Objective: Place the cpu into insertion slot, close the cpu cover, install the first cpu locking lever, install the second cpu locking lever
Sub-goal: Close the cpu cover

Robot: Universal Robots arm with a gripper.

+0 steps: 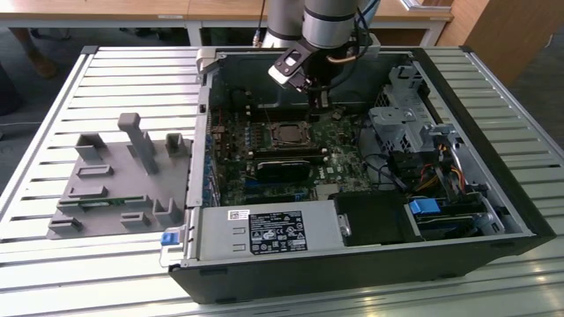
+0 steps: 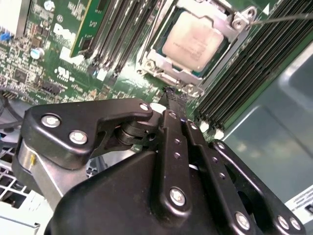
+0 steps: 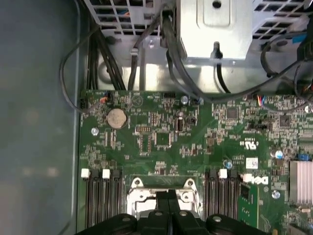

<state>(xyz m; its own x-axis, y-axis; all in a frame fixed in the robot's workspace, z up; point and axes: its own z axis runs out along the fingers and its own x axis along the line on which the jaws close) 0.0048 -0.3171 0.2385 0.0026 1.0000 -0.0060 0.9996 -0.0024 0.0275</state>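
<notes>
Second wrist view, cpu [image 2: 198, 45] just beyond hand [image 2: 175, 97]

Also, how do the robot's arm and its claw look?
The arm is a smooth silver-grey tube with a white block at the wrist. The claw is matt black: flat linkage bars joined by silver screws, narrowing to two slim fingers.
</notes>
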